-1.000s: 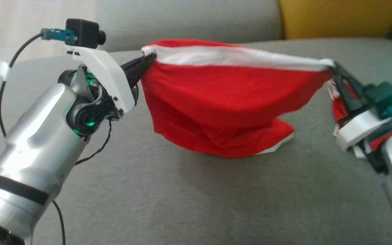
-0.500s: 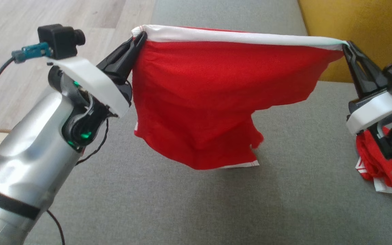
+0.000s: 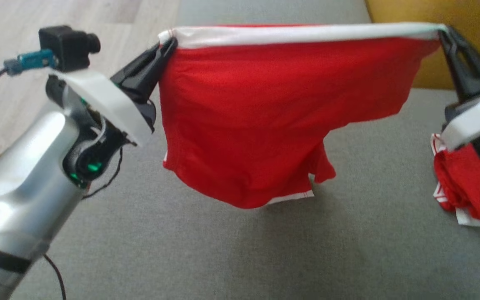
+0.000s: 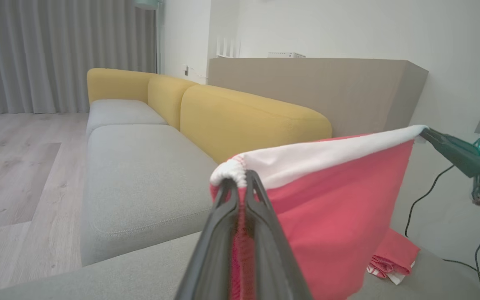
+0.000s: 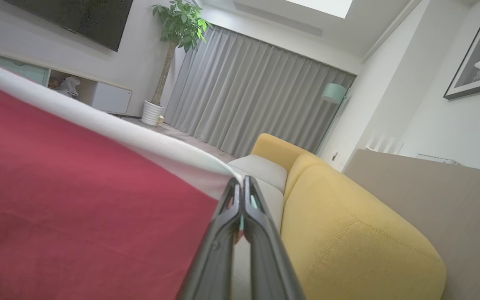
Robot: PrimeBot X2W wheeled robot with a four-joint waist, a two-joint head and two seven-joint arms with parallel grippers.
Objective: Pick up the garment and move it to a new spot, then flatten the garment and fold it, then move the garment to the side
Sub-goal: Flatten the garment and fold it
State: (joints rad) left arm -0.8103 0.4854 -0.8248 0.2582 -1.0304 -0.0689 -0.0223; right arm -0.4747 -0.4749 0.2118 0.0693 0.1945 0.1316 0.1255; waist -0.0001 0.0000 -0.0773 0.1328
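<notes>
Head view: the red shorts [image 3: 265,116] hang in the air above the grey sofa seat [image 3: 223,258], stretched between the two arms. The left gripper [image 3: 168,45] pinches one end of the white waistband [image 3: 298,35] and the right gripper [image 3: 444,33] pinches the other. Both pairs of jaws are closed tight on that band, which the wrist views confirm: the fingers meet with only cloth between them.

As I judge it, the pick-up is done and the carry to a new spot is in hand. Setting the shorts down, flattening them, folding them and shifting them aside are all left to do.

The waistband runs taut and nearly level, so the garment is spread wide at the top. Below it the red fabric drapes loosely, with soft creases. Its lower edge is uneven, with a notch between what look like two legs and a thin white trim at the hem. The hem seems to hang just clear of the seat, casting a shadow beneath. A second red cloth [image 3: 465,187] lies crumpled on the seat beside the right arm, and the yellow backrest [image 3: 411,10] stands behind.
</notes>
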